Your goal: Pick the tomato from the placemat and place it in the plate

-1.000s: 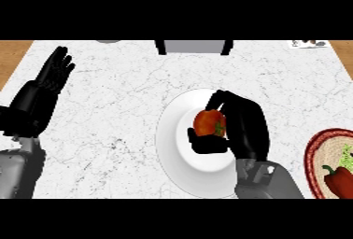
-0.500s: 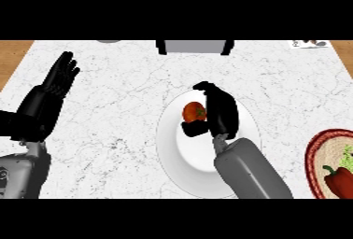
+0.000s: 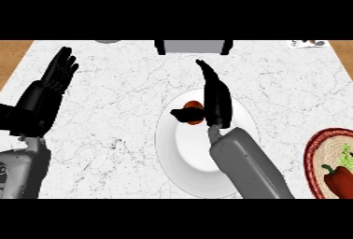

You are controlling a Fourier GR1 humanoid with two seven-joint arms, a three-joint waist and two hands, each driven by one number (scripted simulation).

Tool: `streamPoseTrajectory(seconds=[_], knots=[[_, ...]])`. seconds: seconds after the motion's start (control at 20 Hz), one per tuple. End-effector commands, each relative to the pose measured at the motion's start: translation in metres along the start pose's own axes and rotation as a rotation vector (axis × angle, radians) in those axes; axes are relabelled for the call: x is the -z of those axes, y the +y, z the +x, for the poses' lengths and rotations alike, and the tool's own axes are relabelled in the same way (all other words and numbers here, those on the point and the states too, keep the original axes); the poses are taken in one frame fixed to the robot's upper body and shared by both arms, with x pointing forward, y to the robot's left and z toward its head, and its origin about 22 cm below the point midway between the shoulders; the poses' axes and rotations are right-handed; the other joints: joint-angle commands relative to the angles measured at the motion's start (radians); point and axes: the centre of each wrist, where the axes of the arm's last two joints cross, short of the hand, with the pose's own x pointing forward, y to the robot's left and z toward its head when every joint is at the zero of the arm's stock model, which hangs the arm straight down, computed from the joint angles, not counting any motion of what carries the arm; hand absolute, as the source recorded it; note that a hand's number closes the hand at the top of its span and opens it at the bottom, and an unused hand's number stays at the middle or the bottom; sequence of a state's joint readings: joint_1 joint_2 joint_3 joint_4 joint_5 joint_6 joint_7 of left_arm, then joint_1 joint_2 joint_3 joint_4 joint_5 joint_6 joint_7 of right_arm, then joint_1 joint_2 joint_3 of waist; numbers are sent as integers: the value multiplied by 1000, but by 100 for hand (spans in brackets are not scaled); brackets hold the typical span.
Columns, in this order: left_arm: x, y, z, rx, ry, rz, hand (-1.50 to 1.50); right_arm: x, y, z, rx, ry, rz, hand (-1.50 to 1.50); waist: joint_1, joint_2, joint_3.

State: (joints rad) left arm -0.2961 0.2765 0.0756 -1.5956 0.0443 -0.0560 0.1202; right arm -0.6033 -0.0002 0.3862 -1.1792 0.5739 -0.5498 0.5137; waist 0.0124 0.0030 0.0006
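At the upper left of the frame the left hand (image 3: pixel 43 98) rests open, fingers straight and pointing up. Near the middle, the tomato (image 3: pixel 196 104) lies in the upper part of the white plate (image 3: pixel 186 158), and the right hand (image 3: pixel 217 102) stands over it with fingers straight and spread from the thumb, which lies across the tomato's front. At the right edge sits the placemat (image 3: pixel 317 154), carrying a red pepper (image 3: pixel 338 177).

The right hand (image 3: pixel 218 100), a second ago curled round the tomato (image 3: pixel 196 104) over the plate (image 3: pixel 169 149), has straightened its fingers (image 3: pixel 207 74) to point away from the robot (only the thumb still crosses the fruit), and the tomato now lies on the plate.
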Motion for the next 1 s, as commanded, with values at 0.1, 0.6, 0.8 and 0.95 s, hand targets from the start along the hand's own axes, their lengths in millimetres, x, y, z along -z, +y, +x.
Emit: streamPoseTrajectory(seconds=[0.1, 0.6, 0.8, 0.95], knots=[[-13, -1, -5, -10, 2, -3, 0, 6, -21, 8, 244, -19, -101, -150, -2, -2, 0], [-1, 13, 0, -1, 15, 13, 0, -32, -119, -46, 349, 6, -207, -150, -22, -5, 0], [-13, 8, 1, 3, -5, 31, 0, -58, -157, -87, 356, -24, -225, -150, -20, -5, 0], [-3, 8, 5, 4, 21, 18, 0, -79, -187, -107, 341, -48, -196, -150, -28, -5, 0]])
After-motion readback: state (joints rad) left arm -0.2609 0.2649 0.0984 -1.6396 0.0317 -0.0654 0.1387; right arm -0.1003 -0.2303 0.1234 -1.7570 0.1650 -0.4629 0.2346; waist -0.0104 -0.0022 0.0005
